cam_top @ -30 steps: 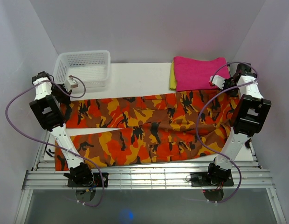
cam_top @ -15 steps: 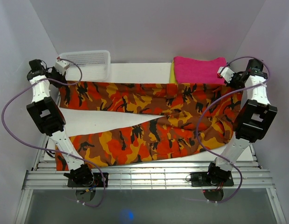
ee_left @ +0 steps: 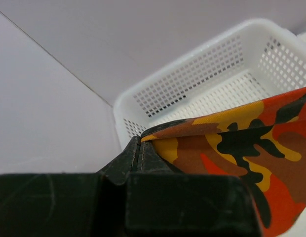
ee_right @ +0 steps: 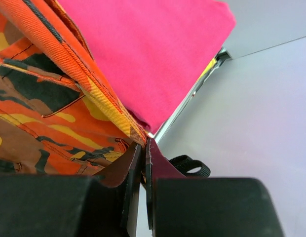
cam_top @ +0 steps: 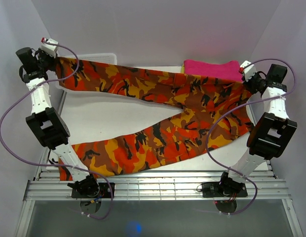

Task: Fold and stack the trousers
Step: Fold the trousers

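Note:
The camouflage trousers point(cam_top: 158, 113) hang stretched across the table in the top view. My left gripper point(cam_top: 55, 58) is shut on the hem of the far leg, high at the far left; the cloth point(ee_left: 242, 143) leaves my closed jaws in the left wrist view. My right gripper point(cam_top: 243, 79) is shut on the waistband at the far right, the band point(ee_right: 94, 84) pinched between my jaws. The far leg is raised off the table. The near leg point(cam_top: 123, 153) lies on the table toward the front left.
A white mesh basket point(cam_top: 101, 57) stands at the back left, partly hidden behind the raised leg, and shows in the left wrist view point(ee_left: 202, 74). Folded magenta-pink cloth point(cam_top: 212, 68) lies at the back right over a yellow one, under the waistband point(ee_right: 158, 54). White side walls are close.
Both grippers have risen and moved back and outward, lifting the far leg and waistband off the table. The trousers have opened out, and the far leg now hangs taut.

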`<action>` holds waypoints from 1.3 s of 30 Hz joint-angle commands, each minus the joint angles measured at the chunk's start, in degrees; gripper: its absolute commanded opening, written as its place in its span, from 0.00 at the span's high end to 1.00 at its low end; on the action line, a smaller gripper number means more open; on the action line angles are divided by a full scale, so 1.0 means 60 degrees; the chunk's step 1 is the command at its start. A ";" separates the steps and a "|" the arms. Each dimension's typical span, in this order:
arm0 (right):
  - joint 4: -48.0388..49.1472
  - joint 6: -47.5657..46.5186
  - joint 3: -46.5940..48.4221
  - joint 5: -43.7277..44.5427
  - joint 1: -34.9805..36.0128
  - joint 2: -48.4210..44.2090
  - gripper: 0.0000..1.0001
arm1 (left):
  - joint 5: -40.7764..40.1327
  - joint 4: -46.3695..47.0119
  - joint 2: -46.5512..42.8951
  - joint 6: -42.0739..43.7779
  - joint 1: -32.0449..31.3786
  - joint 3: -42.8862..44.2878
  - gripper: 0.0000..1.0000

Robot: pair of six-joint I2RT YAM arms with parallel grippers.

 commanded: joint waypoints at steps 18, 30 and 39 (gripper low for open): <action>0.1469 -0.0985 -0.2272 -0.1015 -0.1413 -0.2109 0.92 | 0.0546 0.2326 -0.3875 0.0379 0.1724 -0.3588 1.00; -0.0204 -0.2744 -0.2727 -0.1309 -0.1911 -0.2183 0.92 | 0.1074 0.0715 -0.6116 0.1669 0.2589 -0.6974 1.00; -0.0615 -0.3082 -0.2362 -0.1733 -0.2380 -0.2080 0.92 | 0.1250 0.0217 -0.6601 0.1728 0.2882 -0.6917 1.00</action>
